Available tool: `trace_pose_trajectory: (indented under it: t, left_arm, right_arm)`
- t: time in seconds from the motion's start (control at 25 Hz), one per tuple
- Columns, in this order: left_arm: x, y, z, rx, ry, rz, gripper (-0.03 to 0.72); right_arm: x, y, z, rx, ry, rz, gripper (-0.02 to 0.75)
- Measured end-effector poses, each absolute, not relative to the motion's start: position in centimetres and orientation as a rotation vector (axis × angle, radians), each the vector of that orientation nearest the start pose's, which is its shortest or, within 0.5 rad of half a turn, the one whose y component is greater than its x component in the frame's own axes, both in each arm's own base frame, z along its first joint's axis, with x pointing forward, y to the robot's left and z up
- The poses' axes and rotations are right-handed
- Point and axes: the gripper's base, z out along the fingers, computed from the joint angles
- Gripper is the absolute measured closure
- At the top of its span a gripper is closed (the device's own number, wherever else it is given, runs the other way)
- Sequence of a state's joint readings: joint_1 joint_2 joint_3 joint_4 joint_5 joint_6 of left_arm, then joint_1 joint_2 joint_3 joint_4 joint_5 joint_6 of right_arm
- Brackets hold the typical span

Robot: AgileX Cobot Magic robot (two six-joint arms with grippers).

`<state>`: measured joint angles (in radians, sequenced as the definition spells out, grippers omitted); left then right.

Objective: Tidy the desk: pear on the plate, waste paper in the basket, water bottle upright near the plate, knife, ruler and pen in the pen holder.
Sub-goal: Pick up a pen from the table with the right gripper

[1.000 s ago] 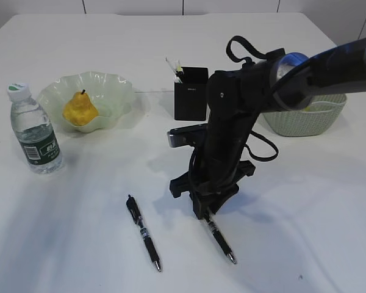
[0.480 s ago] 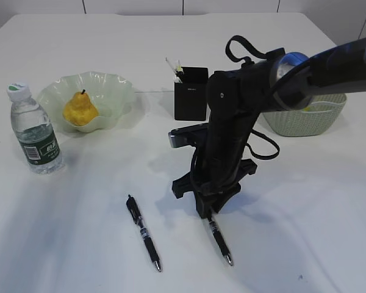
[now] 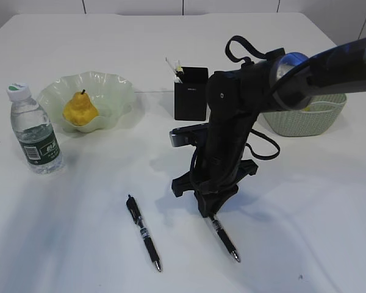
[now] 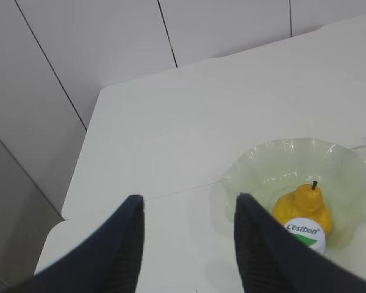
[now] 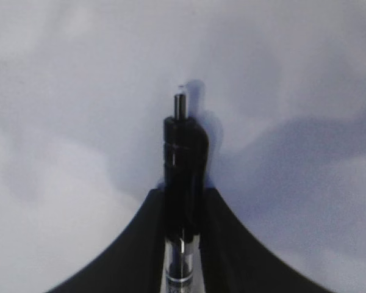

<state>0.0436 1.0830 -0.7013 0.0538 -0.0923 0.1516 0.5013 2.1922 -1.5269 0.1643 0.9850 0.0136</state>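
Observation:
My right gripper [image 3: 208,210] points down at the desk [image 3: 79,244], shut on the top end of a black pen [image 3: 224,239]. In the right wrist view the jaws press both sides of that pen [image 5: 183,152]. A second pen [image 3: 144,233] lies loose to its left. The pear [image 3: 79,108] sits in the plate [image 3: 113,85], and the water bottle [image 3: 35,131] stands upright beside it. My left gripper [image 4: 189,204] hangs open and empty, looking down on the plate [image 4: 262,159], the pear [image 4: 302,204] and the bottle cap [image 4: 305,232]. Slim pale tips [image 3: 175,69] stick out of the pen holder [image 3: 191,101]; I cannot make out the knife or the ruler.
The basket [image 3: 305,121] stands at the right behind my right arm, with a hint of yellow inside. The desk's left edge [image 4: 88,131] shows in the left wrist view, with a wall beyond.
My right jaws have closed in on the pen's top end. The pen's tip has swung slightly to the right. The left gripper has not changed.

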Motion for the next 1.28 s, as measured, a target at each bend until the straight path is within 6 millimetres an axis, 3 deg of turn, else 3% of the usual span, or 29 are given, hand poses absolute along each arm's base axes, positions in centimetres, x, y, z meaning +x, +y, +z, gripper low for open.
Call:
trace_pose_trajectory:
  t: [1.28]
  left_arm:
    - [23.7,1.0,32.0,0.145,1.77,0.174,0.347]
  right_arm:
    - [36.9,21.6,13.4,-0.584,3.098,0.207,0.643]
